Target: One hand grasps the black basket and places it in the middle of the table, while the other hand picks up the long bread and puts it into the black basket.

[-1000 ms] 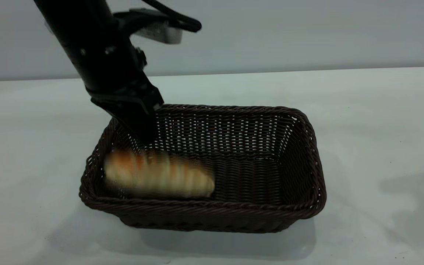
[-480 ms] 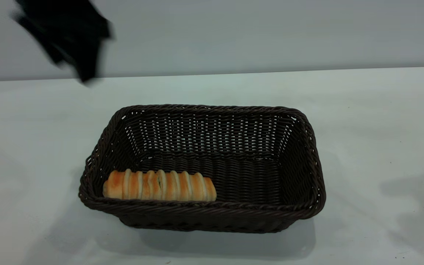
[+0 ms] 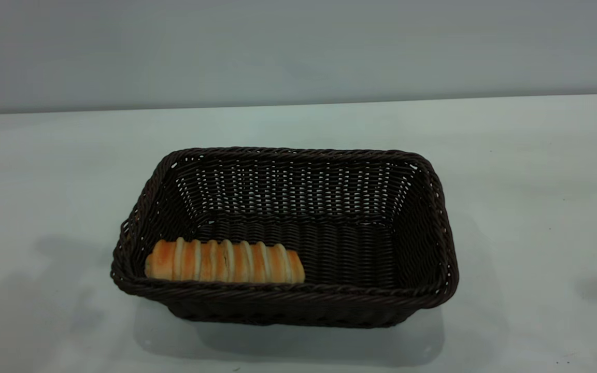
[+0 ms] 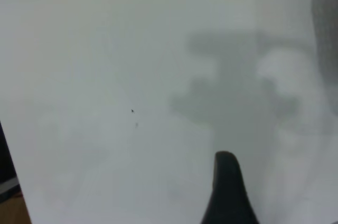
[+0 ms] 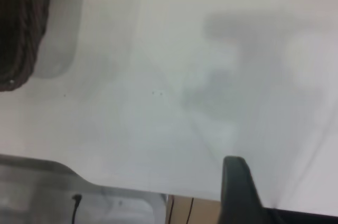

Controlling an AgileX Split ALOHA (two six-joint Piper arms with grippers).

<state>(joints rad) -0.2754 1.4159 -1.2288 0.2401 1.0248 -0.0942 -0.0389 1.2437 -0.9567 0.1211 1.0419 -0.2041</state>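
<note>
The black basket (image 3: 288, 305) stands on the white table (image 3: 537, 181) at about its middle. The long bread (image 3: 224, 260) lies flat inside it, along the near wall at the left end. Neither arm shows in the exterior view. In the left wrist view only one black finger (image 4: 227, 192) of the left gripper shows, above bare table, with nothing held and no second finger near it. In the right wrist view one black finger (image 5: 238, 192) of the right gripper shows above the table, holding nothing. A corner of the basket (image 5: 21, 23) lies well away from it.
Arm shadows fall on the table at both sides of the basket. The table's edge and a grey part of the rig (image 5: 79, 203) show in the right wrist view. A grey wall runs behind the table.
The left arm let go of the bread in the basket, rose up and to the left, and has left the exterior view. The bread has settled still. The basket has not moved.
</note>
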